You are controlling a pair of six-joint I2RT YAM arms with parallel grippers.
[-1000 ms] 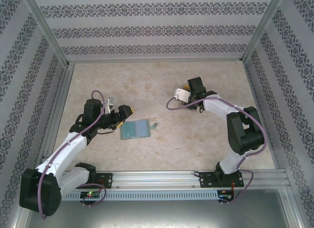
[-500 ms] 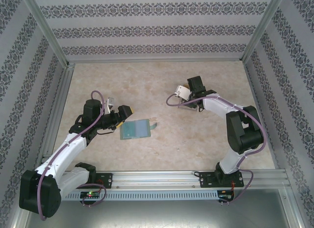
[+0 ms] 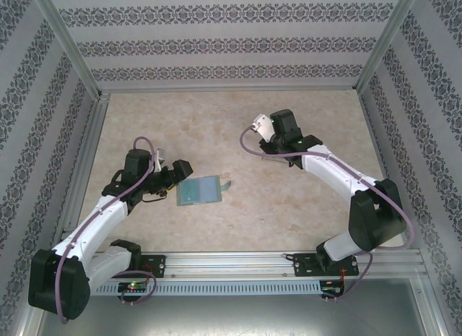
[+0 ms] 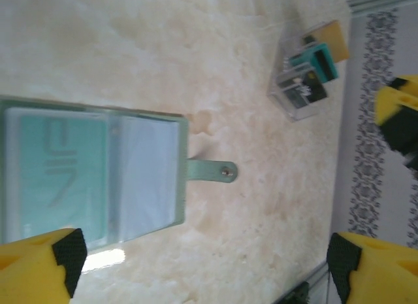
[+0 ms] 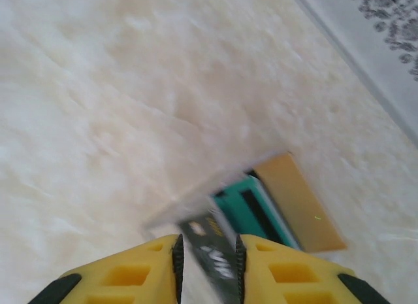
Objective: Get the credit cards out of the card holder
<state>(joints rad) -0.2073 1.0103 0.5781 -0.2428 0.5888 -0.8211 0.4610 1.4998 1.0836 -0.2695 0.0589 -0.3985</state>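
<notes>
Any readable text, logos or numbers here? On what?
None legible.
Teal card in the card holder: large pale marking, too blurred to read.
Grey card in the loose card stack: white print, blurred.

A robot lab booth: aluminium frame, wallpaper-print panels, marble-look tabletop, arms bolted to a rail.

Top view: bright, even light from overhead, only faint soft shadows on the surface, sharp throughout. Left wrist: soft focus, a white glare patch on the surface just beside the card holder, right edge hazy. Right wrist: heavy motion blur, credit cards smeared, surface washed out.
</notes>
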